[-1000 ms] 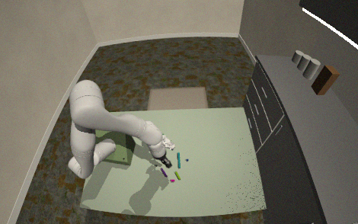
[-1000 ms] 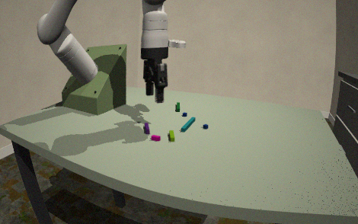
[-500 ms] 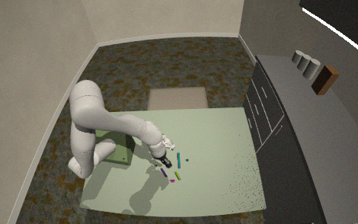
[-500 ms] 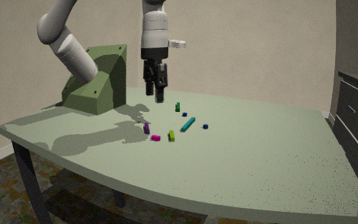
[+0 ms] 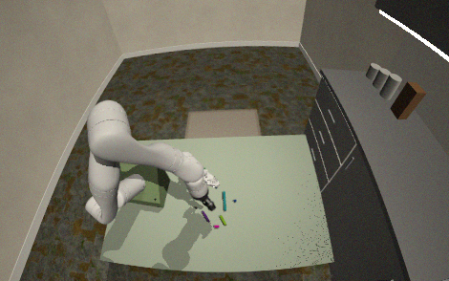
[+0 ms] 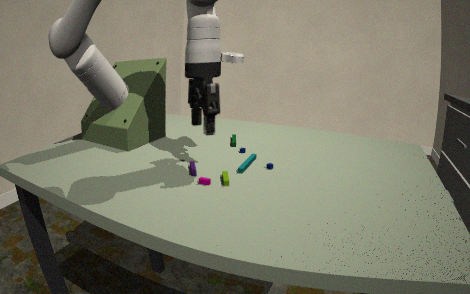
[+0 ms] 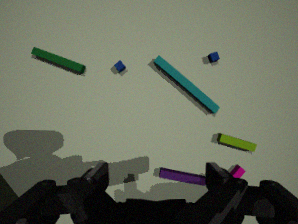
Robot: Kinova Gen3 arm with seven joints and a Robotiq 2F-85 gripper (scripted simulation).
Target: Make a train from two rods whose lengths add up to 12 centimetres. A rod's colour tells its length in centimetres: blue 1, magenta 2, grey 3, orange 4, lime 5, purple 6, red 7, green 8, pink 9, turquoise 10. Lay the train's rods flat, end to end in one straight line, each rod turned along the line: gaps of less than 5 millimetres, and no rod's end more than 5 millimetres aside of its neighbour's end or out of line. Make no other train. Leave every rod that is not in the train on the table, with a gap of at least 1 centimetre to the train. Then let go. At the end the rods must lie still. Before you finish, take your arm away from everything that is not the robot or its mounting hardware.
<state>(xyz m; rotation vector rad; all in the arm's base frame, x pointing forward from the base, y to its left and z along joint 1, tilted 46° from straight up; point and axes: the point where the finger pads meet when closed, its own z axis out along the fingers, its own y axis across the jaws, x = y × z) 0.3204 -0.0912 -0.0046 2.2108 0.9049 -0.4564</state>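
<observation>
Nothing is held: the gripper (image 6: 203, 123) hangs above the table (image 6: 354, 220) with jaws fully open, so that a rod can be approached from overhead. Seven rods are scattered apart, none yet joined. A turquoise rod (image 7: 185, 83) and a magenta rod (image 7: 237, 171) would add up to 12. The turquoise is long and slim, lying diagonally mid-cluster; the magenta is a short stub beside the purple rod (image 7: 181, 176) and near the lime rod (image 7: 236, 141).
</observation>
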